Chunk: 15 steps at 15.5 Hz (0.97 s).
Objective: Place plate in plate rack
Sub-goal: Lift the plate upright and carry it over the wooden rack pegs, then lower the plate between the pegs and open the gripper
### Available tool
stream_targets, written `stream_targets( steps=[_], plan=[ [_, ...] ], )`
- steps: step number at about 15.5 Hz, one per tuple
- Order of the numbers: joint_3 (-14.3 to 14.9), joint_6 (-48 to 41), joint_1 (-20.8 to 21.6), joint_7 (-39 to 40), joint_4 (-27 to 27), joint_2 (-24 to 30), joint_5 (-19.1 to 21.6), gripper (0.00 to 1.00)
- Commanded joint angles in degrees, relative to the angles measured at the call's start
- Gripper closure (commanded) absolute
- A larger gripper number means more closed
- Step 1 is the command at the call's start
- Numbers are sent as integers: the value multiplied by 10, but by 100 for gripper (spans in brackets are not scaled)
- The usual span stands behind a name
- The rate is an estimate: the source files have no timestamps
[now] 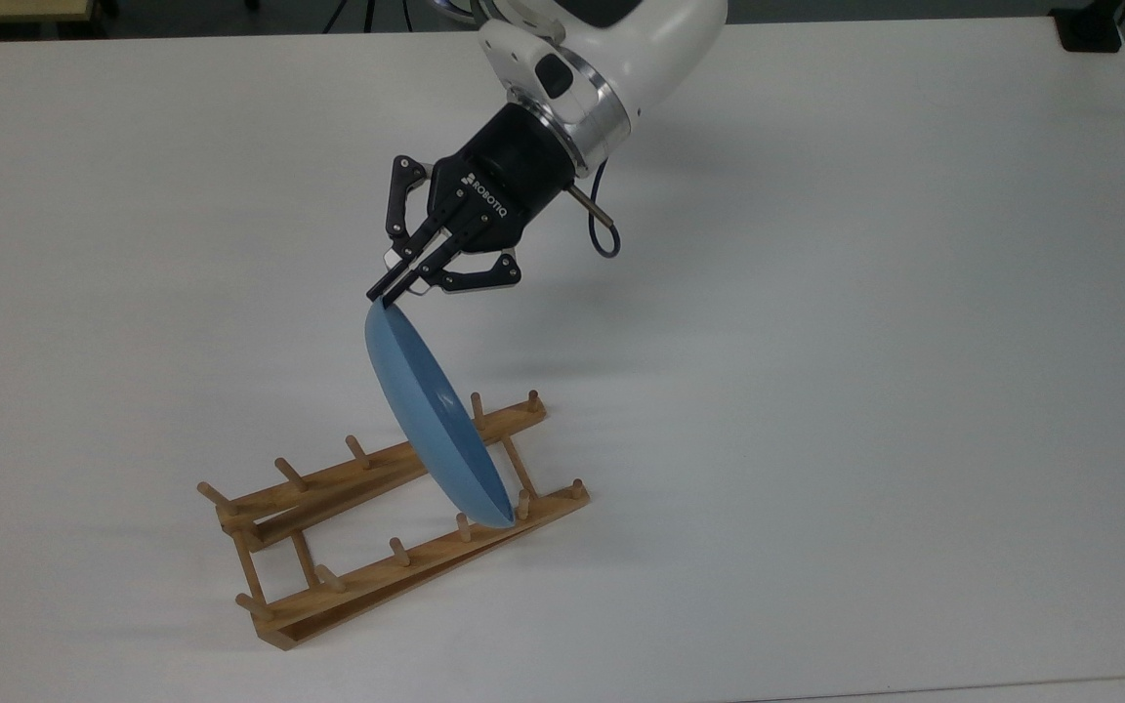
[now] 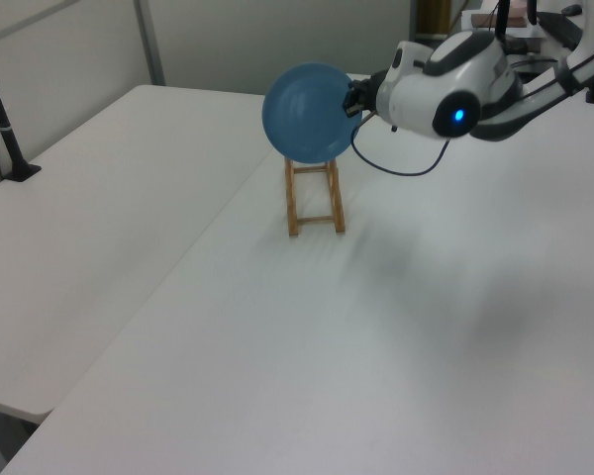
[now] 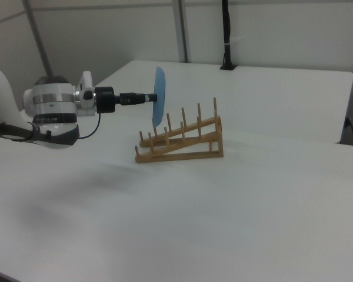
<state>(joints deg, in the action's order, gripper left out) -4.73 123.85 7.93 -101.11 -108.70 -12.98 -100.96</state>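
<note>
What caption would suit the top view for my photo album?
Gripper holds a light-blue plate on edge by its rim, over the wooden plate rack.

White table [image 1: 865, 391], blk post [image 3: 226, 35]

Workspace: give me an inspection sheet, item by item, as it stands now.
Surface: white table, bare around the job's things.
Plate: light-blue plate held on edge, upright in the right view, its lower rim about level with the peg tops near the rack's low end; not yet resting on the rails.
Plate rack: wooden plate rack standing on the table, sloped, no other dishes in it.
Clutter: nothing seen.
Gripper: gripper shut on the plate's side rim.
Cables: black cable looping from the wrist.
Surroundings: black post at the table's far edge; partition walls behind.
</note>
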Motion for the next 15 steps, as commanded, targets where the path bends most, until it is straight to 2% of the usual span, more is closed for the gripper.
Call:
stream_targets(
  steps=[1,11,12,13,14,15],
  plan=[
    [3,-31,12,-49,8,-20,-30,100],
    [1,-59,25,-49,6,-57,-40,100],
    [1,-59,25,-49,7,-62,-40,84],
    [1,-59,25,-50,7,-63,-40,49],
    [1,-59,24,-51,7,-63,-40,23],
    [1,-60,25,-51,8,-63,-39,17]
  ],
)
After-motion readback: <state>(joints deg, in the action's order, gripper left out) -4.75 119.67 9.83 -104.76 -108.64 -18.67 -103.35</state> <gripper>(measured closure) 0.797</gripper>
